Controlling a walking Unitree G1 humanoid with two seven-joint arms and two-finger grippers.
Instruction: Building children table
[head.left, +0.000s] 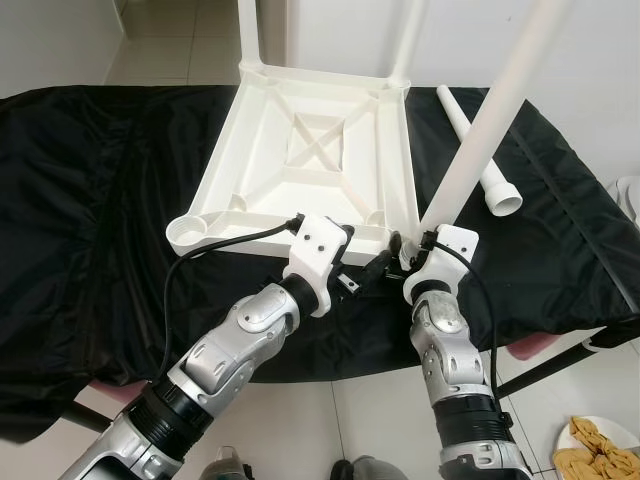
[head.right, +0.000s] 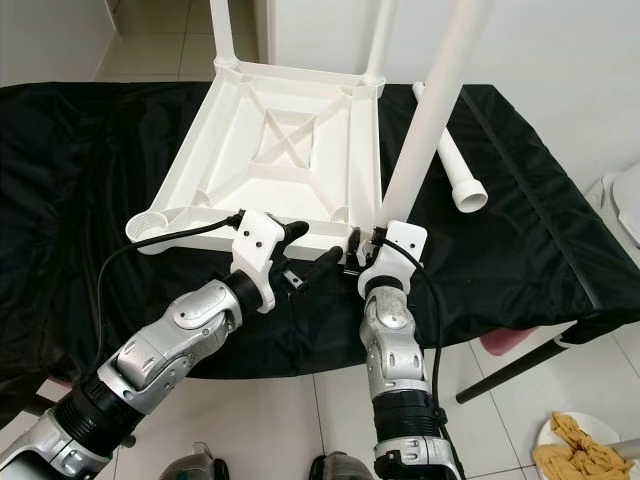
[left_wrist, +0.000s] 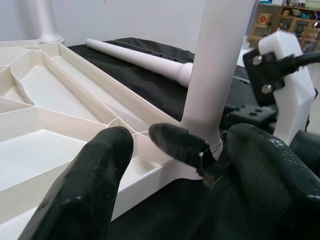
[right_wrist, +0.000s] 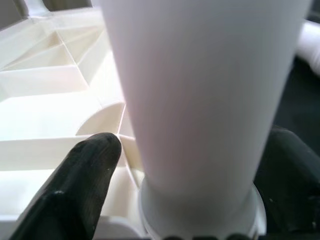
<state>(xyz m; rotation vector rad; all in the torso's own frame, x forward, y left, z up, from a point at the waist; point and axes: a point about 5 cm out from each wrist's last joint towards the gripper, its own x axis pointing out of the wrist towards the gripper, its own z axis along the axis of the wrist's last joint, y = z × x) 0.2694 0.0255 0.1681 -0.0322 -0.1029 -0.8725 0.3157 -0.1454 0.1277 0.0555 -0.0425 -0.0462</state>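
Note:
The white plastic table top (head.left: 310, 140) lies upside down on a black cloth (head.left: 80, 200). Two legs (head.left: 248, 30) stand in its far corners. My right gripper (head.left: 410, 250) is open around the base of a third white leg (head.left: 490, 120), which leans over the near right corner socket; its fingers (right_wrist: 85, 175) flank the leg (right_wrist: 200, 100). My left gripper (head.left: 365, 272) is open beside that corner, its fingers (left_wrist: 85, 190) straddling the table's rim close to the leg (left_wrist: 220, 60). A fourth leg (head.left: 497, 185) lies loose on the cloth to the right. The near left socket (head.left: 190, 230) holds nothing.
The cloth-covered surface ends just in front of me, with tiled floor beyond. A pink item (head.left: 540, 345) sits under its right edge beside a dark bar (head.left: 560, 360). A crumpled yellow cloth on a round white object is at the lower right.

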